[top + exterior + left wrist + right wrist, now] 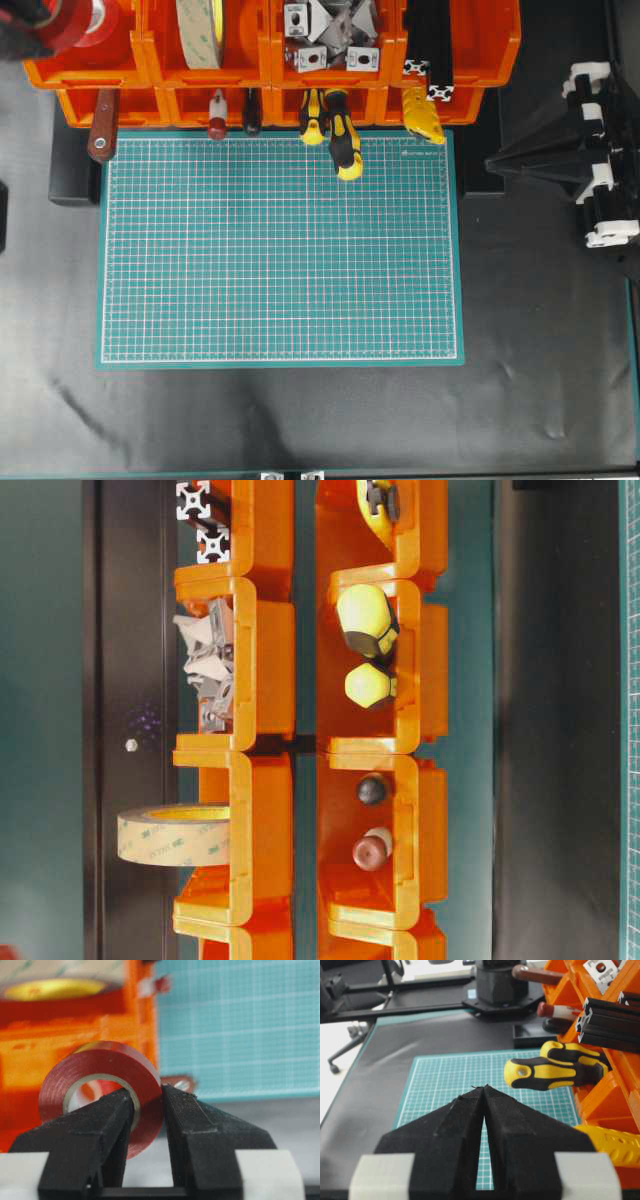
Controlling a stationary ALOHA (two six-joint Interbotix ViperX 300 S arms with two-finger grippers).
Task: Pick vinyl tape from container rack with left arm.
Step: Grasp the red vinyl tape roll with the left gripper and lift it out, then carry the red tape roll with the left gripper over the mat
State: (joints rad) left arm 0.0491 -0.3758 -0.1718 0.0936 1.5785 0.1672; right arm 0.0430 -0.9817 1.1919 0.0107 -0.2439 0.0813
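The vinyl tape (66, 28) is a glossy red ring with a white core, at the far left end of the orange container rack (265, 62). My left gripper (40, 30) is shut on it. In the left wrist view the vinyl tape (100, 1067) stands upright between the jaws of the left gripper (147, 1097). One finger is inside the core and the other is against the outer face, with the rack (60, 1045) blurred behind. My right gripper (492, 162) is shut and empty at the right, off the mat. It also shows in the right wrist view (484, 1089).
A bigger cream-tan tape roll (200, 30) stands in the neighbouring bin. Metal brackets (330, 35) and black extrusions (430, 50) fill other bins. Yellow-black screwdrivers (340, 130) and a brown handle (102, 125) stick out of the lower bins over the green cutting mat (280, 250).
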